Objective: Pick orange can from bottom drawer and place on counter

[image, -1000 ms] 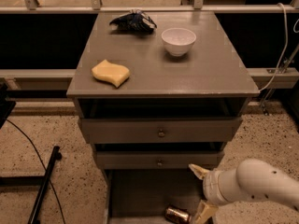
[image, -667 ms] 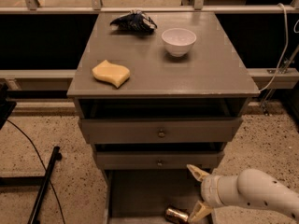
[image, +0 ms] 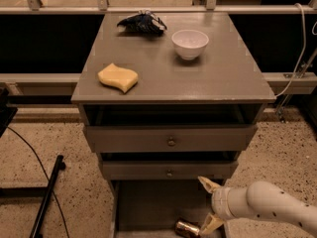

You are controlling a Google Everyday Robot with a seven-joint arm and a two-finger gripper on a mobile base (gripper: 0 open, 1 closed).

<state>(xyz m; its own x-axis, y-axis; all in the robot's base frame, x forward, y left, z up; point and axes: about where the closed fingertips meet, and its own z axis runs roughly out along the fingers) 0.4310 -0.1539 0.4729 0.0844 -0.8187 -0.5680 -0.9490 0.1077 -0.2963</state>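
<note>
The orange can (image: 187, 228) lies on its side on the floor of the open bottom drawer (image: 148, 207), near the frame's lower edge. My gripper (image: 210, 205) is open, reaching in from the lower right over the drawer's right side. Its lower fingertip (image: 212, 222) is just right of the can and its upper fingertip (image: 207, 184) is up near the middle drawer's front. The can is not between the fingers. The counter (image: 223, 73) is the grey cabinet top above.
On the counter sit a yellow wavy sponge (image: 118, 77), a white bowl (image: 189, 43) and a dark crumpled bag (image: 141, 23). Two shallower drawers with knobs (image: 171, 142) are above the bottom one. A black pole (image: 47, 197) and cable lie on the floor at left.
My gripper and arm have moved a little left and down, bringing the lower fingertip closer to the can. The can has not moved.
</note>
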